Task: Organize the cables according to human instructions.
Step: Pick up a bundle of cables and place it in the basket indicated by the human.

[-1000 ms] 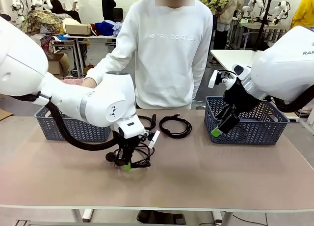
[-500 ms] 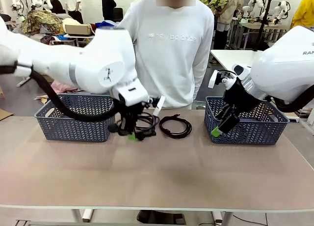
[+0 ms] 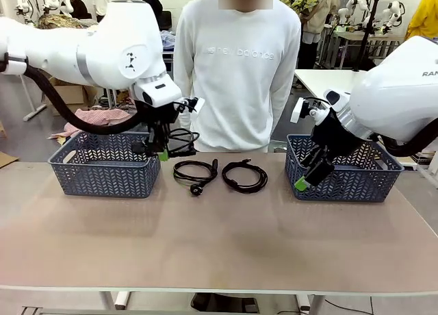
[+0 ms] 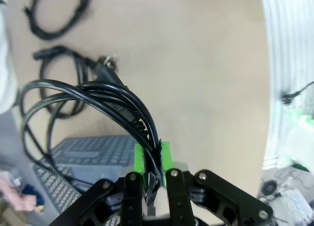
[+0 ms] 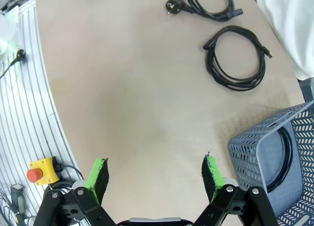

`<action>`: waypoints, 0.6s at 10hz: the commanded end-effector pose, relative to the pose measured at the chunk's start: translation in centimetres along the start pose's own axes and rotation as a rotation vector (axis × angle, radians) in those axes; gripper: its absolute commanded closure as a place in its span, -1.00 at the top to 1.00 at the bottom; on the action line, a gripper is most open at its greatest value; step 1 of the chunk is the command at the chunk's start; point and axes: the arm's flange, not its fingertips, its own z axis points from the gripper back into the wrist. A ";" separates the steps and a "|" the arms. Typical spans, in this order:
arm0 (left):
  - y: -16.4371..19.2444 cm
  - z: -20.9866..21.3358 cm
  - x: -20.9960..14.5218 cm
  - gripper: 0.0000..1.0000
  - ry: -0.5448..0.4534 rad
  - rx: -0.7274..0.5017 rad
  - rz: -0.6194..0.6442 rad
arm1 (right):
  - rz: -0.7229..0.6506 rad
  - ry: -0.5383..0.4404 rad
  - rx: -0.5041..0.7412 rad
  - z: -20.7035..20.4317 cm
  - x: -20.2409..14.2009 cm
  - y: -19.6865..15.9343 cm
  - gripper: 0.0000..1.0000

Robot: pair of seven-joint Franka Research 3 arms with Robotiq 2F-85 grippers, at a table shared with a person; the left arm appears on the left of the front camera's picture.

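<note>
Currently pinching coiled cable (image 3: 179, 142) in left hand (image 3: 159, 153), raised over left basket (image 3: 102, 174). Holding right hand (image 5: 156, 174) wide, empty, beside right basket (image 3: 342, 185); two cables (image 3: 195, 171) (image 3: 244, 175) flat on worktop (image 3: 219, 246), well apart from it.

The surface (image 3: 219, 240) is a plain, dull beige. The left basket (image 3: 102, 174) at nine o'clock and the right basket (image 3: 342, 185) at three o'clock are slate blue, their walls an open herringbone pattern. The held cable (image 3: 179, 142), the coiled cable (image 3: 197, 186) at twelve o'clock and the second coiled cable (image 5: 234, 85) at its three o'clock are black. The left pincer (image 4: 152, 157) and right pincer (image 5: 156, 172) are black with bright green pads; the left arm (image 3: 116, 48) and right arm (image 3: 400, 89) are white. The person's sweatshirt (image 3: 236, 89) is white with faint pale lettering
</note>
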 end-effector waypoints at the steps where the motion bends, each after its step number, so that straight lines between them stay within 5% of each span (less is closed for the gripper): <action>1: 1.8 0.8 -1.1 -1.00 -0.016 -0.023 -0.011 | -0.004 0.002 0.001 0.1 0.2 -0.1 1.00; 4: 2.9 1.0 -2.3 -1.00 -0.091 -0.103 0.116 | -0.004 0.002 0.001 0.1 0.2 -0.1 1.00; 6: 2.5 0.2 -1.9 -1.00 -0.018 -0.017 0.040 | -0.004 0.002 0.001 0.1 0.2 -0.1 1.00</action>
